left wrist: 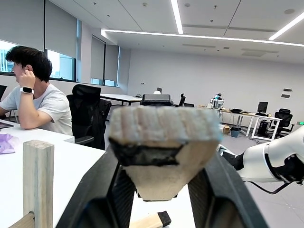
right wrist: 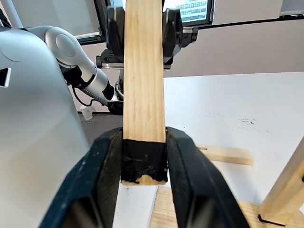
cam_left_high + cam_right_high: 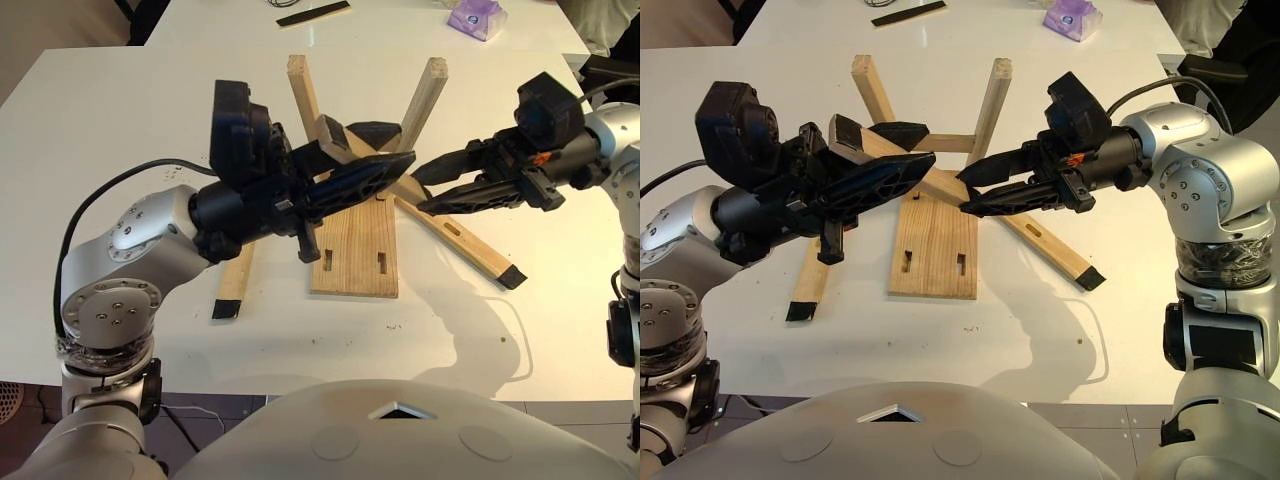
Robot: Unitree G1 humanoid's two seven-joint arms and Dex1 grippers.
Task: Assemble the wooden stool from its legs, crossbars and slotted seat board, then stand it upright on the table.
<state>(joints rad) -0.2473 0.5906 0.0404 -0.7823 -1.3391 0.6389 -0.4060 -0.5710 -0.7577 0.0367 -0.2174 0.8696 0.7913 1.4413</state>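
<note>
- White table (image 3: 100, 120) in an open-plan office.
- Far left: loose leg (image 3: 233, 285) flat on the table, black tip toward the near edge.
- Left gripper (image 1: 161, 171): fingers narrow, clamped on one black-marked end of a bar (image 2: 144, 71) held clear of the table.
- Centre: board (image 3: 355, 255) flat on the table, 2 slots near its front edge; the bar crosses above its far end.
- Behind: rear-left post (image 3: 301, 90) and rear-right post (image 3: 428, 90), splayed apart.
- Right gripper (image 2: 144, 161): clamped on the bar's other, black-tipped end.
- Right: slotted leg (image 3: 465, 245) flat, black tip near-right.
</note>
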